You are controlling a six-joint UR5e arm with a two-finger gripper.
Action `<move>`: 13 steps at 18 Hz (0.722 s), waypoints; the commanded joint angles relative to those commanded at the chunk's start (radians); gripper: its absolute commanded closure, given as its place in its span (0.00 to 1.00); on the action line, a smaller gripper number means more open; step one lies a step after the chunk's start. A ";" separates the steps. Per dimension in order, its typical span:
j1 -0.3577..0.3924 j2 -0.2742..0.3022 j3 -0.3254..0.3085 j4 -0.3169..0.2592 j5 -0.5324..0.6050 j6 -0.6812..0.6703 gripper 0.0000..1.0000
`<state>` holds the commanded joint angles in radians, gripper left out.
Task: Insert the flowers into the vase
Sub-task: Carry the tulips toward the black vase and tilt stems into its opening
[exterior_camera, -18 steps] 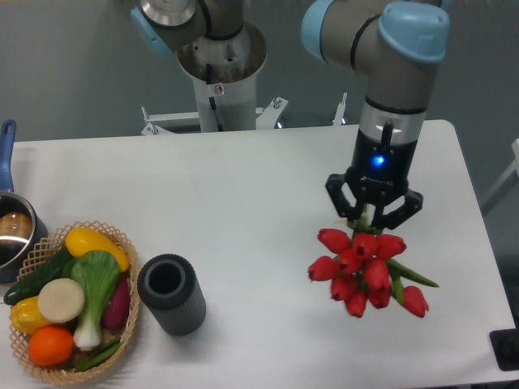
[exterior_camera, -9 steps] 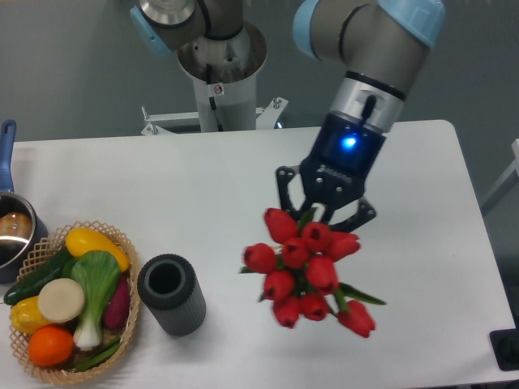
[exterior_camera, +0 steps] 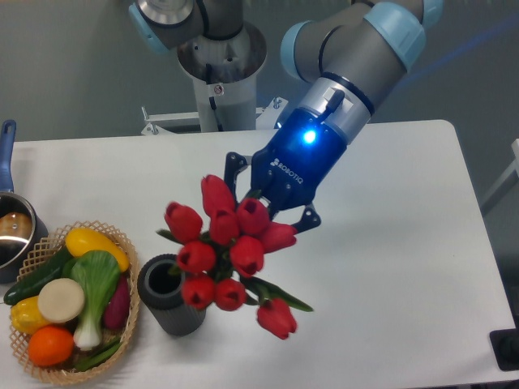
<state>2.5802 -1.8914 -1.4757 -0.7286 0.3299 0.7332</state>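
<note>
My gripper (exterior_camera: 268, 203) is shut on the stems of a bunch of red tulips (exterior_camera: 231, 247) and holds it in the air, tilted, with the blooms toward the camera. The blooms hang just right of and partly over the vase (exterior_camera: 169, 295), a dark grey ribbed cylinder standing upright on the white table (exterior_camera: 389, 267) beside the basket. The lowest blooms overlap the vase's right rim in this view. The stem ends are hidden behind the blooms and the gripper.
A woven wicker basket (exterior_camera: 20, 356) full of vegetables stands at the front left, touching the vase's left side. A blue-handled metal pot (exterior_camera: 12, 227) sits at the left edge. The arm's base column (exterior_camera: 220, 81) stands behind the table.
The gripper has carried the tulips leftward from the right side of the table to just beside the vase, and has tilted more. The vase and basket have not moved.
</note>
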 joint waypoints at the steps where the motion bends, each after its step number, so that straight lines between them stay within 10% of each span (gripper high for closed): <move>1: -0.008 -0.009 0.003 0.002 -0.003 0.000 1.00; 13: -0.089 -0.075 0.020 0.011 -0.017 0.034 0.96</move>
<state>2.4912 -1.9665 -1.4557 -0.7179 0.3129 0.7669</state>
